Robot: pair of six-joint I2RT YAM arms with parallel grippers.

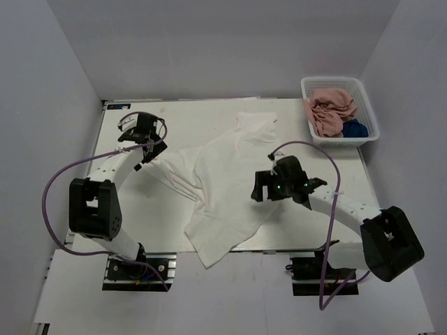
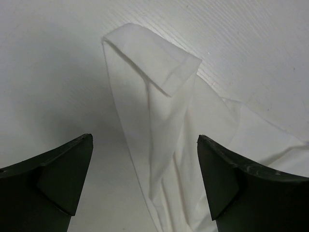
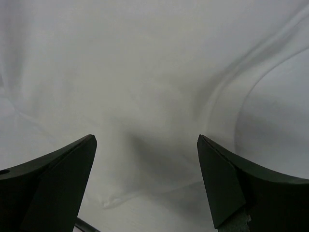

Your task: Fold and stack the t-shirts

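A white t-shirt lies loosely spread and wrinkled across the middle of the table, one corner hanging over the near edge. A dusty pink t-shirt and a navy blue one sit crumpled in the white basket at the back right. My left gripper is open above the shirt's left sleeve, whose cloth lies between the jaws' line without being held. My right gripper is open over the shirt's right side; its wrist view shows white cloth below the spread fingers.
Grey walls close in the table on the left, back and right. The table's near edge runs just in front of both arm bases. Purple cables loop from each arm.
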